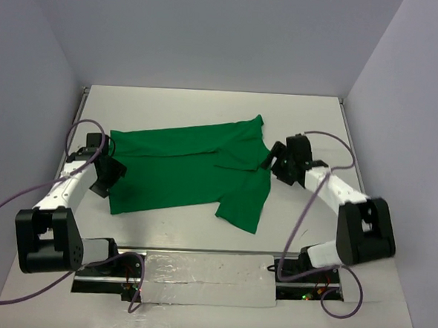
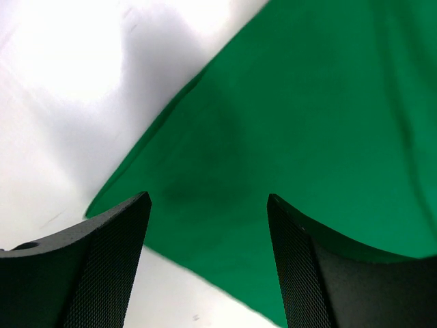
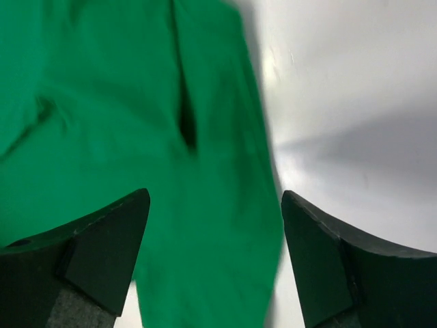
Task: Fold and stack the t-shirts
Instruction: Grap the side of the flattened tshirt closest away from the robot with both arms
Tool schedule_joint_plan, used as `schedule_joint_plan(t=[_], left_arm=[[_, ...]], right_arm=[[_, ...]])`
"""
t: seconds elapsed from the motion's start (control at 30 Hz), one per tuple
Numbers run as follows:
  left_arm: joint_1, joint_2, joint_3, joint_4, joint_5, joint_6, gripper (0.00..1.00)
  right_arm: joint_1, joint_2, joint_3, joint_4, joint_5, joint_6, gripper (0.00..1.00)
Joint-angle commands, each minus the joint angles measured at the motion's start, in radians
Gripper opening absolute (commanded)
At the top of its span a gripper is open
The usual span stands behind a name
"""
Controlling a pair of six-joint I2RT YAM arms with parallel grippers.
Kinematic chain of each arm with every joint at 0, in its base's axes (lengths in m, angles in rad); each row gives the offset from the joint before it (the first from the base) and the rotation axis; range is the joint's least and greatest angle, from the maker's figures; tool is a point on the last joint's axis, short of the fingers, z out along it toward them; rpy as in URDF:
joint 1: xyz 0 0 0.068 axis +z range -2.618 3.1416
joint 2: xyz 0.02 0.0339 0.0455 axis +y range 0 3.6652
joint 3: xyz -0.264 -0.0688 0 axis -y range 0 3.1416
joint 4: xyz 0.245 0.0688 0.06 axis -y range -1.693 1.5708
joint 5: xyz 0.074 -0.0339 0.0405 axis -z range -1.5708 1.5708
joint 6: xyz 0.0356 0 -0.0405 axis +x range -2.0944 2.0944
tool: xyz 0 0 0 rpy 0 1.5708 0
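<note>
The bright-green t-shirt (image 1: 185,169) lies spread on the white table, partly folded, with one flap hanging toward the near edge at the right. My left gripper (image 1: 113,171) is open and empty at the shirt's left edge. In the left wrist view the shirt's corner (image 2: 287,123) lies between and beyond the fingers (image 2: 102,260). My right gripper (image 1: 273,158) is open and empty at the shirt's right edge. In the right wrist view the green cloth (image 3: 136,137) lies under the open jaws. The neck tag is hidden.
Grey walls close in the table (image 1: 207,107) at the left, back and right. The arm bases and a silver taped strip (image 1: 208,278) sit along the near edge. Purple cables loop beside both arms.
</note>
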Motion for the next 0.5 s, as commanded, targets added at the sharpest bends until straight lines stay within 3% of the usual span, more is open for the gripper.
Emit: schedule_joint_plan(t=[0.0, 0.27, 0.4, 0.47], left_arm=[[-0.006, 0.038, 0.09, 0.059, -0.021, 0.028, 0.77], [-0.007, 0.065, 0.089, 0.08, 0.001, 0.027, 0.77], [-0.007, 0.061, 0.09, 0.084, 0.0, 0.031, 0.77], [-0.007, 0.061, 0.091, 0.083, 0.0, 0.03, 0.77]], right_arm=[[-0.022, 0.171, 0.195, 0.018, 0.042, -0.097, 0.86], [-0.034, 0.473, 0.411, -0.013, 0.007, -0.096, 0.83], [-0.022, 0.538, 0.476, -0.019, 0.0, -0.102, 0.73], [-0.021, 0.555, 0.5, -0.032, 0.009, -0.099, 0.61]])
